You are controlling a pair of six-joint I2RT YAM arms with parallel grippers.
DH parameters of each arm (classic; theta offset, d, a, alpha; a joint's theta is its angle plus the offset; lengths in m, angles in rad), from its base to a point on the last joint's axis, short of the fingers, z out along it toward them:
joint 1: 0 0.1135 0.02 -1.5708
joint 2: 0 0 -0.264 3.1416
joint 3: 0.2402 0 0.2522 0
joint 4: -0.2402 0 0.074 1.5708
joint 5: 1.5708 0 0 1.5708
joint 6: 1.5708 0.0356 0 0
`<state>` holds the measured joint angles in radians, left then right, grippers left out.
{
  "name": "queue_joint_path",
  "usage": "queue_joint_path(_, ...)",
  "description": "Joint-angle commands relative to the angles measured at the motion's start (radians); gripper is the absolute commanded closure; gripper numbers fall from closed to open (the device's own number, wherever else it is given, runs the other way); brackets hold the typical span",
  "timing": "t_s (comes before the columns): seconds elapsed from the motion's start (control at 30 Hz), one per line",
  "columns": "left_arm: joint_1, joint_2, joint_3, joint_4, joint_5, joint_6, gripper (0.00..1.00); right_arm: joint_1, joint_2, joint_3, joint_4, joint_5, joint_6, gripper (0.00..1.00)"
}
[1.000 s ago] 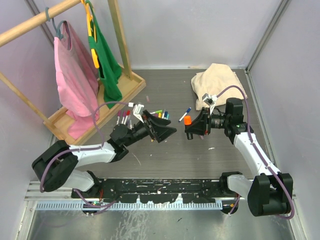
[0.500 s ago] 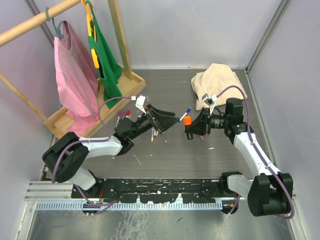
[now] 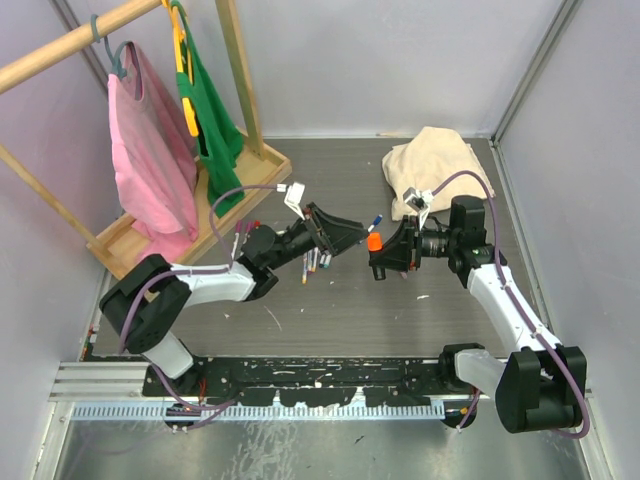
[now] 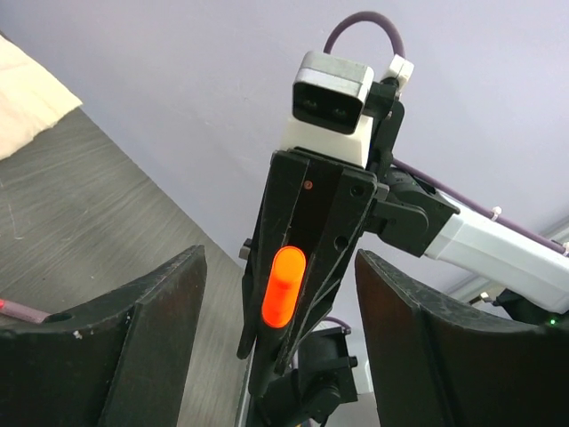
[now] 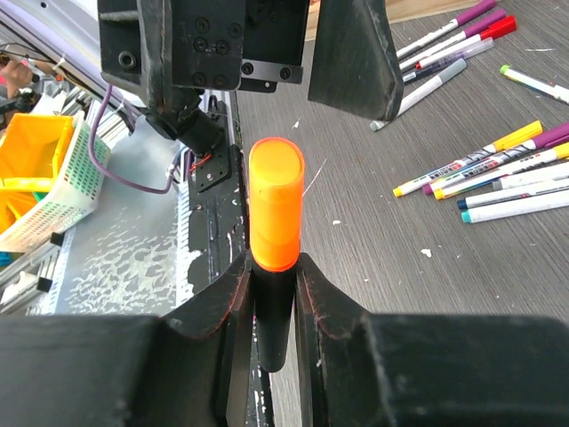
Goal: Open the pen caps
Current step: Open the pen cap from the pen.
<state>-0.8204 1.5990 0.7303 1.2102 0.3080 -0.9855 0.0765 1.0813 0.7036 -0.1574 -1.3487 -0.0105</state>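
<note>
R arm's fingers (image 3: 385,258) pinch a stubby black highlighter (image 5: 272,325) by its body, held up off the table approx. mid-scene, w/ its glowing orange plastic cap (image 5: 276,200) sticking out left toward the other arm. L arm's fingers (image 3: 348,238) are spread wide, one on either side of that orange cap; the L wrist view shows clear gaps both sides, so no contact yet. The cap looks fully seated on the body, so not pulled. A scatter of thin white-barrelled markers (image 3: 316,262) lies on the grey table (image 3: 330,310) just left of and below the two grippers. In the R wrist view the ones I can make out have their small coloured caps (image 5: 518,135) on: yellow, purple, red, blue, green. No loose caps visible anywhere, though some markers are too small or hidden to tell. Progress, as I judge it: very early. Nothing is visibly uncapped; the first cap is lined up and about to be gripped. Left to do: press the L fingers onto the orange cap, pull it off, then do the same for each marker on the table, i.e. nearly the whole job.
</note>
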Motion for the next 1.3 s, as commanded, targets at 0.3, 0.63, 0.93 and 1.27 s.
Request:
queue_joint_path(0.3,-0.026,0.077,0.085,0.11,0.139,-0.033,0.45,0.006,-0.018,0.051,0.012,-0.025,-0.022,0.99)
queue_joint_path(0.63,-0.038,0.125,0.138,0.123,0.183,-0.052,0.68,0.008,-0.015,0.051,0.01,-0.027,-0.024,0.99)
queue_joint_path(0.93,-0.036,0.121,0.147,0.089,0.201,-0.022,0.75,0.008,-0.015,0.054,0.005,-0.027,-0.026,0.99)
queue_joint_path(1.27,-0.011,0.063,0.149,0.082,0.132,0.036,1.0,0.009,-0.013,0.053,0.0,-0.03,-0.026,0.84)
